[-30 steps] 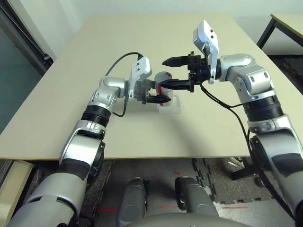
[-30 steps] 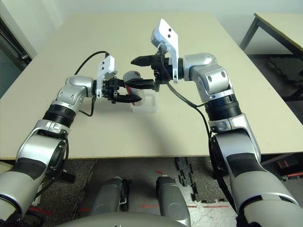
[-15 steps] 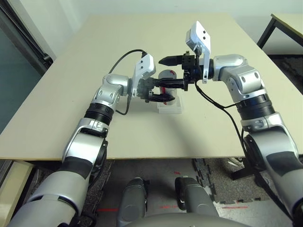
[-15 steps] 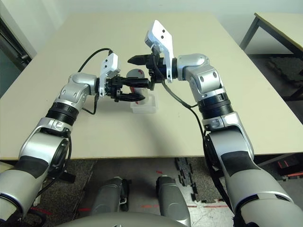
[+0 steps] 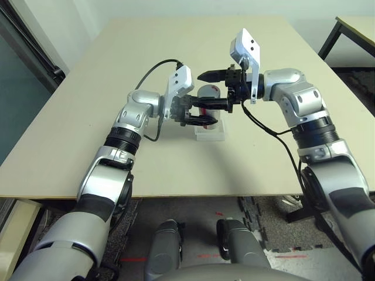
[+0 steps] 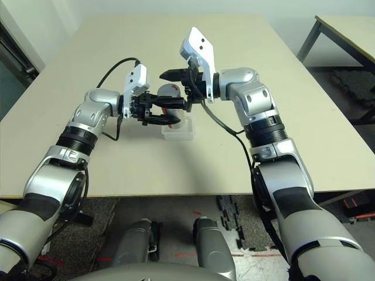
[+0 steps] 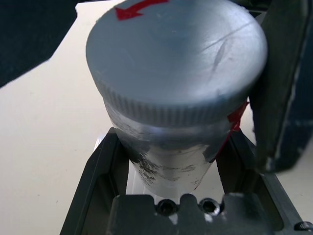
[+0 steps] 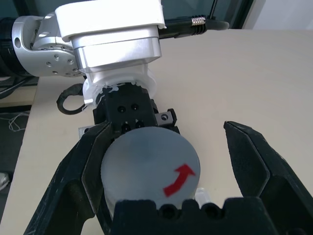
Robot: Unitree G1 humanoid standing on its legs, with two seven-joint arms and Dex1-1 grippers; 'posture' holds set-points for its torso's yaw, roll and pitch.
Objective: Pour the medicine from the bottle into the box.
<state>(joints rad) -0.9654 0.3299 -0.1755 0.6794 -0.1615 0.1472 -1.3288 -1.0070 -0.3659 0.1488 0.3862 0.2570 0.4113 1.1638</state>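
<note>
- Bottle [image 7: 176,63]: we observed it upright over the box [image 5: 210,134], above the worktop [image 5: 158,170].
- Left fingers [image 7: 110,166]: closed around the bottle.
- Right fingers [image 8: 247,159]: wide apart, near its cap [image 8: 149,164].

Tabletop scene: a bottle [image 5: 209,92] stands upright in the left gripper [image 7: 171,156], near the middle of the table [image 5: 117,170], its top between the right gripper's [image 8: 167,129] fingers. The box [image 5: 210,135] lies on the tabletop just below the bottle. A second table [image 5: 361,26] stands beyond, to the robot's right.
</note>
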